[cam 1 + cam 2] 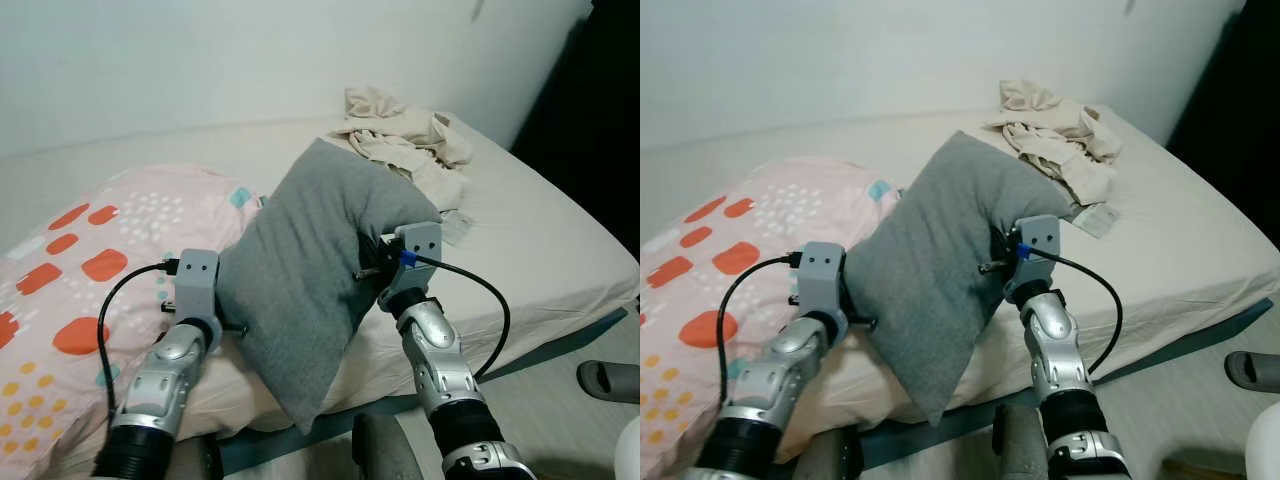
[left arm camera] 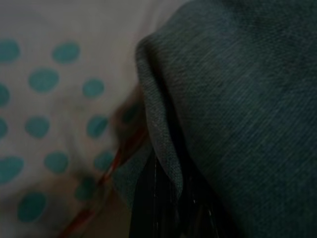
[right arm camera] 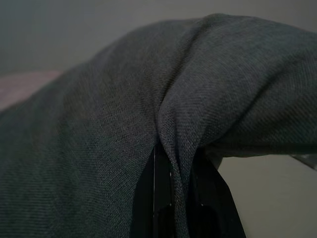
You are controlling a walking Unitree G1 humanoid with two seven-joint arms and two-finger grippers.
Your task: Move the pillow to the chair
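A grey pillow (image 1: 310, 270) is lifted off the bed, tilted, one corner hanging down over the bed's near edge. My left gripper (image 1: 228, 300) is shut on the pillow's left edge, its fingers buried in the fabric. On the right edge my right gripper (image 1: 372, 262) pinches a fold. In the right wrist view the black fingers (image 3: 161, 198) squeeze bunched grey cloth (image 3: 188, 124). The left wrist view has the pillow's seam (image 2: 163, 144) clamped over a dark finger (image 2: 148, 203), with teal-dotted bedding behind.
A pink quilt (image 1: 90, 260) with orange and teal dots lies on the bed's left. Crumpled beige clothes (image 1: 405, 135) sit at the far right of the white mattress (image 1: 540, 250). A grey slipper (image 1: 610, 380) rests on the floor at right.
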